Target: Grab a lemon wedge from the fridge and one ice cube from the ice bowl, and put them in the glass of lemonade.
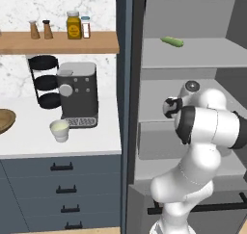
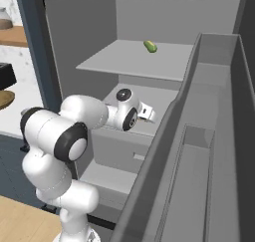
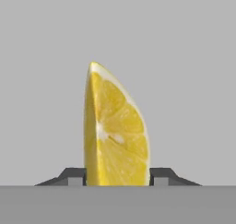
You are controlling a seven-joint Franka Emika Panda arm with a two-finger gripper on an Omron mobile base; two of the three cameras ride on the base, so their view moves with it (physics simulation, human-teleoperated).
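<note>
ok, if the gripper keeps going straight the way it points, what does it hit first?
The lemon wedge already sits between the gripper fingertips. Beyond it, the first thing is probably the fridge shelf, though depth is unclear from the hand view.

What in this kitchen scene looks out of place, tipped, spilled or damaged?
Nothing stands out. The fridge stands open, a green vegetable lies on its upper shelf, the gripper closes around an intact lemon wedge, and the glass of lemonade sits upright on the counter.
</note>
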